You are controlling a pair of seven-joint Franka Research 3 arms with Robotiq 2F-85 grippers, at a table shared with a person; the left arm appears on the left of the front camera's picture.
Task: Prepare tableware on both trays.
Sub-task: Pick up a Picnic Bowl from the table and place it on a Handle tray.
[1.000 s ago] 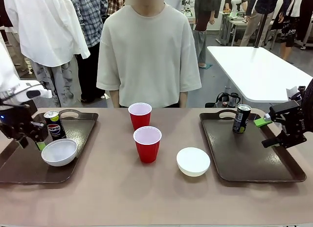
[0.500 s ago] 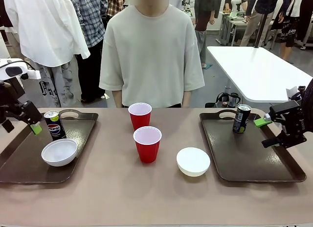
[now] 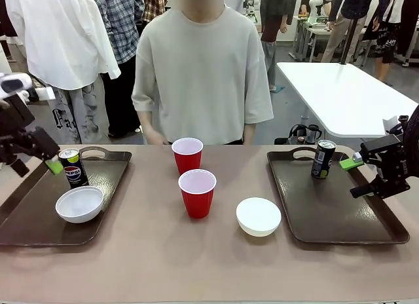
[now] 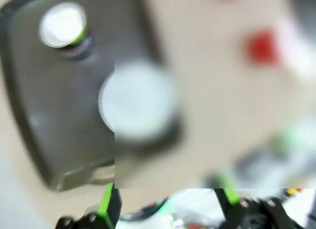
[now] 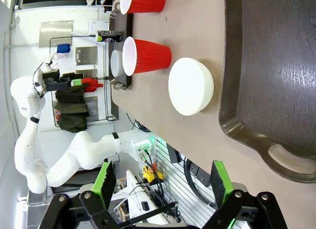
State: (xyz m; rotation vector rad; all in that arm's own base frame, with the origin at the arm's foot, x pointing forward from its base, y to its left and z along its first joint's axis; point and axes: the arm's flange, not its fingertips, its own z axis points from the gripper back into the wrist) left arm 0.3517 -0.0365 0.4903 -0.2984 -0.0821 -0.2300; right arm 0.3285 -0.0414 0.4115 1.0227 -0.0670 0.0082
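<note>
So, left gripper: fingers spread wide, holding nothing, hanging above the outer end of the left tray.
Left tray: the Pepsi can stands upright at its far side, with a white bowl nearer the robot.
Far red cup, near red cup: upright on the table between the trays, one behind the other.
Second bowl: on the table, just beside the right tray.
Right tray: a dark can stands upright near its far handle.
Right gripper: wide open, empty, over that tray's outer edge.

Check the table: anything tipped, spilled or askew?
Nothing stands out. Pepsi can and second can stand upright; near cup, far cup, left bowl and middle bowl sit right way up. No spill visible.
</note>
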